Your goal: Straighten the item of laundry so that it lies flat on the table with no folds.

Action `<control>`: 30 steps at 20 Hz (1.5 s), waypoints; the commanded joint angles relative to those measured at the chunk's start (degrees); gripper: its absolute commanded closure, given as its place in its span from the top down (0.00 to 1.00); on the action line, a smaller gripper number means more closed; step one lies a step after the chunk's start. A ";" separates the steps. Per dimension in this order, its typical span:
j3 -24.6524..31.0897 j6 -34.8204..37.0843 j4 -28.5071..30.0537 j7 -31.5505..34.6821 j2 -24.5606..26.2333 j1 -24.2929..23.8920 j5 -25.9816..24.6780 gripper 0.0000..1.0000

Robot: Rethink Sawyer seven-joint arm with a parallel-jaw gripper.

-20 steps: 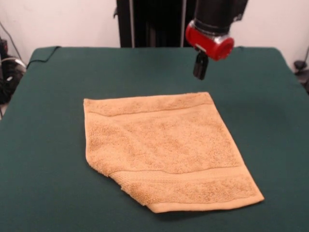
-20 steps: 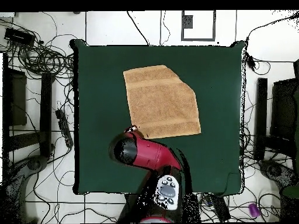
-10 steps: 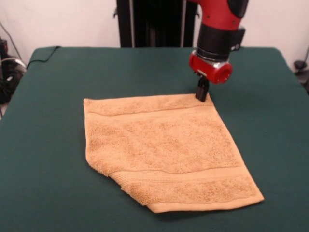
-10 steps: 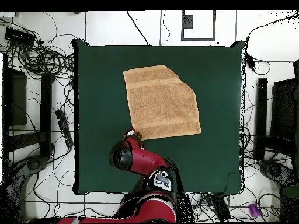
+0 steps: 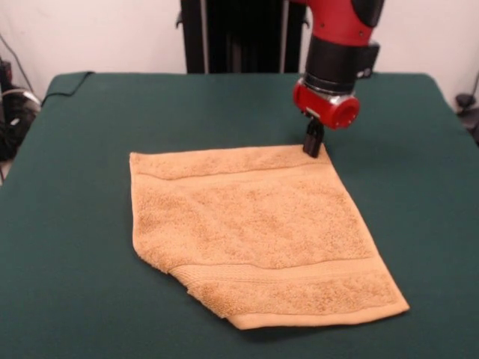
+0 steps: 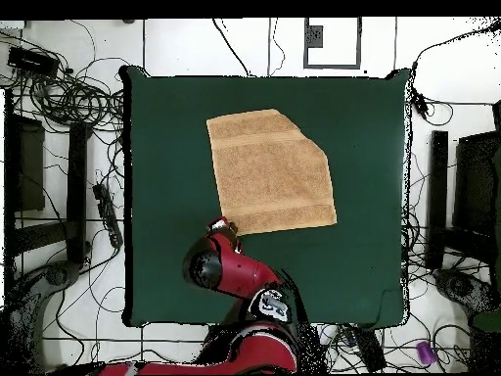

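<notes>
The orange-tan towel (image 5: 254, 232) (image 6: 271, 171) lies spread on the green table (image 5: 82, 164) (image 6: 367, 147), a little towards the middle. Border bands run along its far and near edges in the front view. Its near left corner is turned under there, leaving a slanted edge (image 5: 198, 295). In the overhead view that slant shows at the top right (image 6: 311, 137). My gripper (image 5: 312, 147) (image 6: 223, 223) stands upright with its tip down on the towel's far right corner in the front view. I see only one narrow black shape at the tip.
Green cloth lies bare all round the towel. A black frame (image 5: 239, 34) stands behind the table's far edge. On the floor round the table are cables (image 6: 68, 93) and dark stands (image 6: 435, 196).
One second ago the gripper hung above the table beyond the towel's corner. It has since come down onto that corner. The towel has not shifted.
</notes>
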 commanded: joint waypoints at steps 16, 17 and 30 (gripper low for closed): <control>20.57 -5.00 8.83 28.91 6.82 2.08 18.97 0.00; 20.77 -4.31 9.40 29.40 5.99 2.58 20.38 0.00; 22.35 1.30 11.15 30.22 0.53 4.79 27.93 0.00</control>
